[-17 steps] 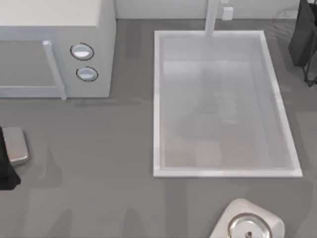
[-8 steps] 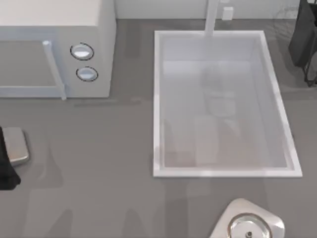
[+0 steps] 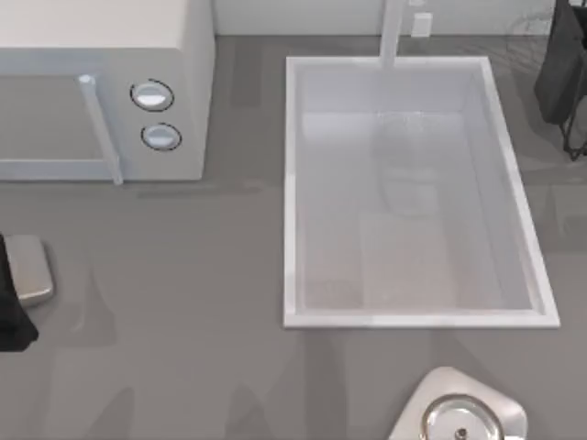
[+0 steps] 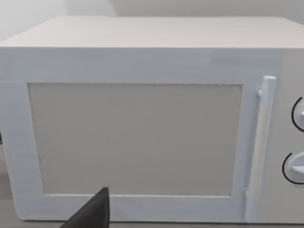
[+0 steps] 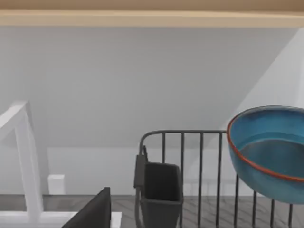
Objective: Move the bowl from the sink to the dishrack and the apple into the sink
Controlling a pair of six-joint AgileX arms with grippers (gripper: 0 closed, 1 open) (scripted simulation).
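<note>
Bowl (image 5: 268,152) hangs tilted over the dishrack (image 5: 182,161), out of the sink (image 3: 292,183), so we judge step 1 of 2 nearly done. Right gripper (image 5: 92,211) faces the rack. Left arm (image 3: 14,293) sits parked at the table's left edge, facing the microwave (image 3: 101,92). We cannot tell whether either gripper is open or closed.

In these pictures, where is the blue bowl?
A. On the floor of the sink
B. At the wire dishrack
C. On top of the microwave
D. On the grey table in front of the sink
B: the right wrist view shows the bowl tilted at the dishrack bars, and the sink basin holds no bowl.
</note>
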